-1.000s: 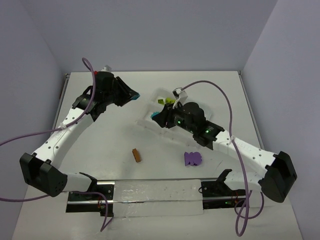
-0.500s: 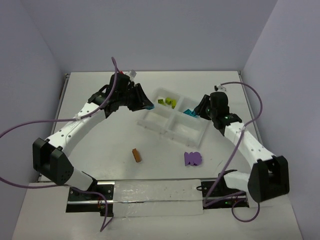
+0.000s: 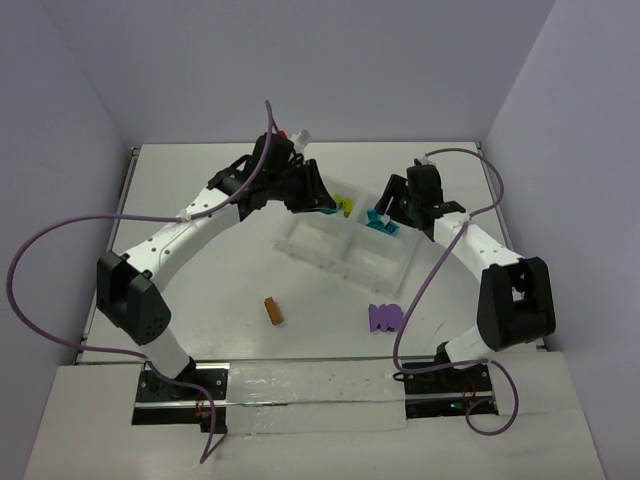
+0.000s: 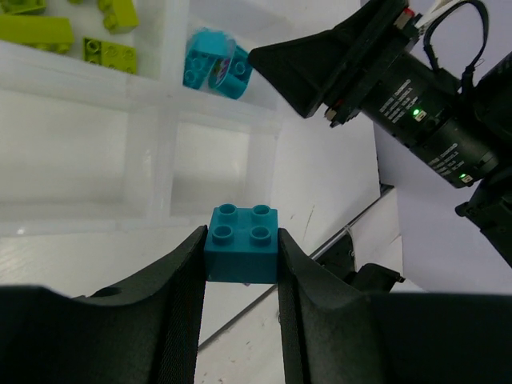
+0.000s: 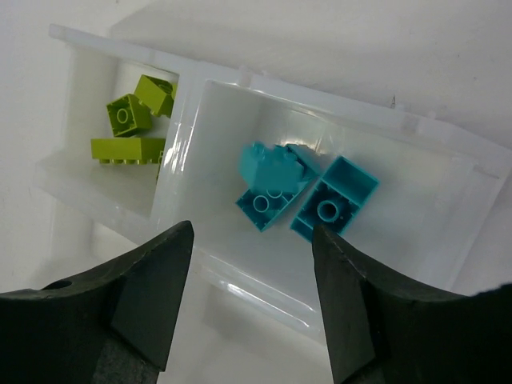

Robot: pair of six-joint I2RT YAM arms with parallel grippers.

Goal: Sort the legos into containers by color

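Pinched in left gripper [image 4: 241, 240]: teal brick [image 4: 242, 254], poised near tray [image 4: 157, 104], likely for matching compartment [image 5: 404, 216]. Spread over teal bricks [image 5: 308, 190] there: right gripper [image 5: 250, 236], empty; clearance hard to judge.

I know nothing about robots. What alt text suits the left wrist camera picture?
A teal brick is pinched in the left gripper. Beyond it, a white tray holds green bricks in one compartment and teal bricks in the next.

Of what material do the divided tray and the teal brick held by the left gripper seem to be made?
The divided tray: likely thin translucent white plastic, glossy; light glints on its milky, half-clear walls.
The held teal brick: likely hard opaque plastic, smooth with a soft sheen; crisp moulded studs, even colour.
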